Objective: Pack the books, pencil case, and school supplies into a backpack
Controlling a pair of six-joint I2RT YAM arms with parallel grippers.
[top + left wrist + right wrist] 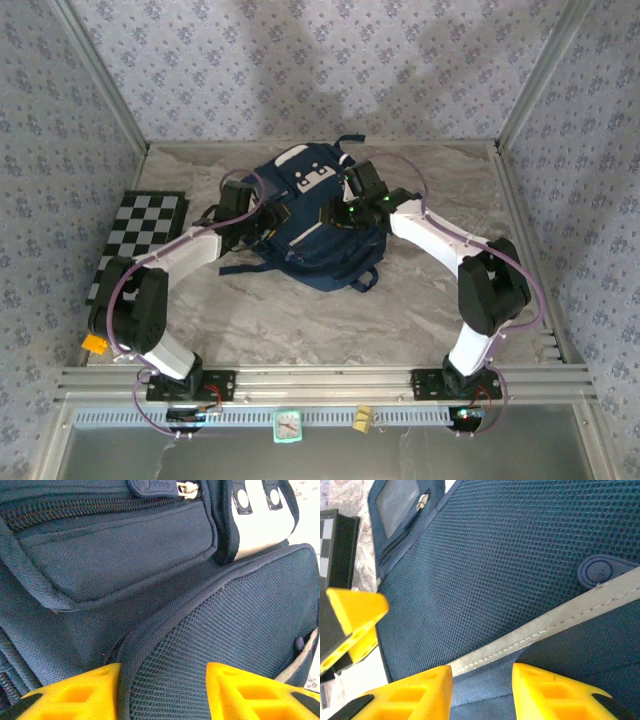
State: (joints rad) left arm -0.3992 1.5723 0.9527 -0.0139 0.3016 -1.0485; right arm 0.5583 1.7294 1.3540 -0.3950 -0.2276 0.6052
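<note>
Seen from above, a chessboard [140, 240] is lying at nine o'clock on the grey table [300, 320]. The navy backpack [310, 225] is lying flat at the centre, slightly towards twelve o'clock. The left gripper [258, 222] is pressing against the backpack's nine o'clock side. Its yellow fingers are standing moderately apart, straddling the piped edge of a mesh pocket [225, 625]; I cannot tell whether they are gripping it. The right gripper [340, 212] is reaching in at the backpack's three o'clock side. It is set narrow and holds nothing, its fingers apart over blue fabric beside a grey trim strip [555, 622].
</note>
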